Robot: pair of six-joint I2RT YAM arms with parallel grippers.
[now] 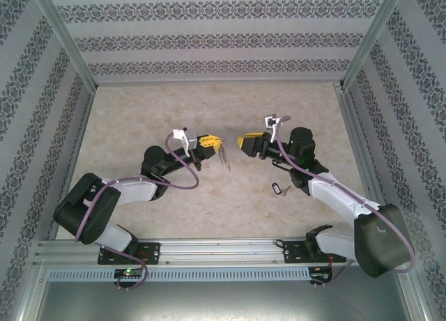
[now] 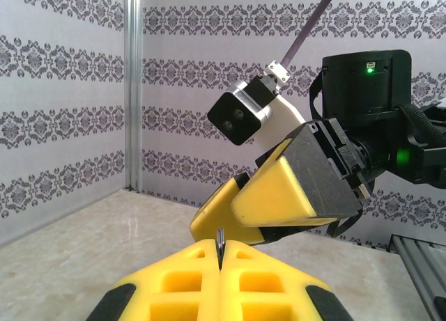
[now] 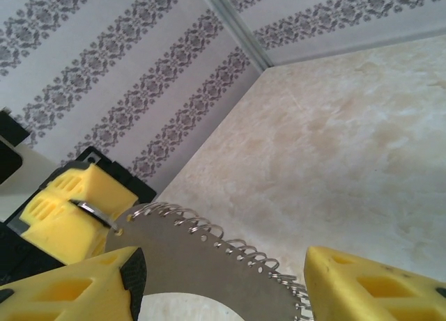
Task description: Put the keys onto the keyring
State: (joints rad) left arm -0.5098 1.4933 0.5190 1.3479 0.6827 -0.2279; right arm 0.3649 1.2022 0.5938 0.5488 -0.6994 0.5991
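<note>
One keyring — tight in the left fingers, right fingers wide apart

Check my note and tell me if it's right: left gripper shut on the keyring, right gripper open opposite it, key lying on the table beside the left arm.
One slip: the key lies on the table beside the right arm, not the left, as the top external view shows. The rest holds: left gripper shut on the keyring, right gripper open opposite it.
</note>
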